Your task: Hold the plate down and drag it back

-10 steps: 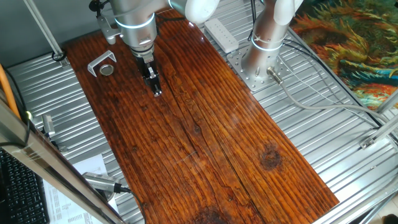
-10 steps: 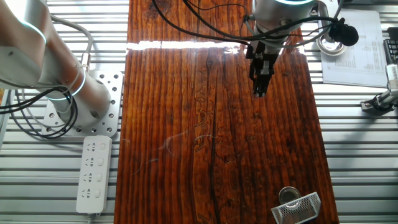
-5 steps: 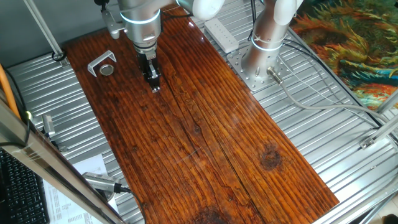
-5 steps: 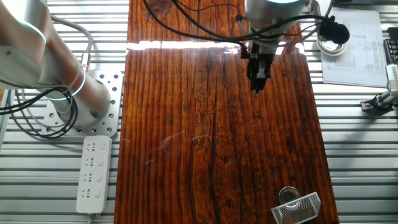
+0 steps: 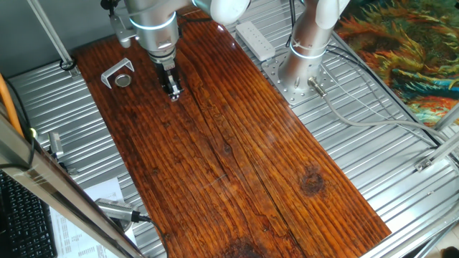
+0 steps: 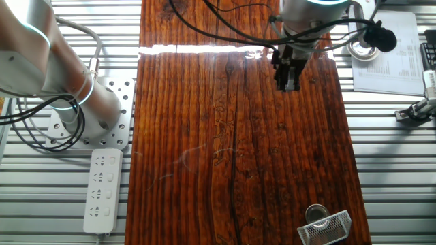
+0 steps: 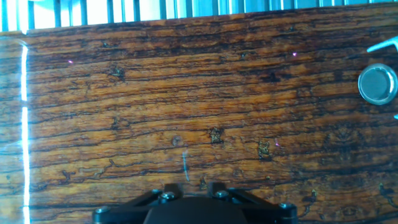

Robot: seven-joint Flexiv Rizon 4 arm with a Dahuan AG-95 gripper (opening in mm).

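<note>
- Wood, dark reddish-brown and strongly grained, makes the top of the table [image 5: 237,158] in one fixed view; ribbed silver metal flanks it on both sides. The hand [image 5: 173,93] hangs from a silver arm over the far end of the boards, its fingers drawn close together with nothing between them. The plate [image 5: 124,80] lies flat to the left of the hand, well apart from it, tucked inside a grey bracket [image 5: 115,72]. A second arm's base [image 5: 297,75] is bolted to the metal at the right, beside a white power strip [image 5: 254,39]. A colourful cloth [image 5: 401,50] fills the right corner.
- Seen from the other fixed view, the hand [image 6: 287,83] sits near the top of the table [image 6: 204,156], fingers narrow, under a bright streak of glare. The plate [image 6: 315,214] rests at the bottom right, touching the bracket [image 6: 327,228]. The power strip [image 6: 102,190] lies on the metal at the left, and printed sheets [image 6: 385,61] at the upper right.
- From the hand view, the black base and fingers of the hand show at the bottom edge, with a small gap between the fingers. The plate [image 7: 377,84] lies at the far right on the wood, silvery rim around a grey centre.
</note>
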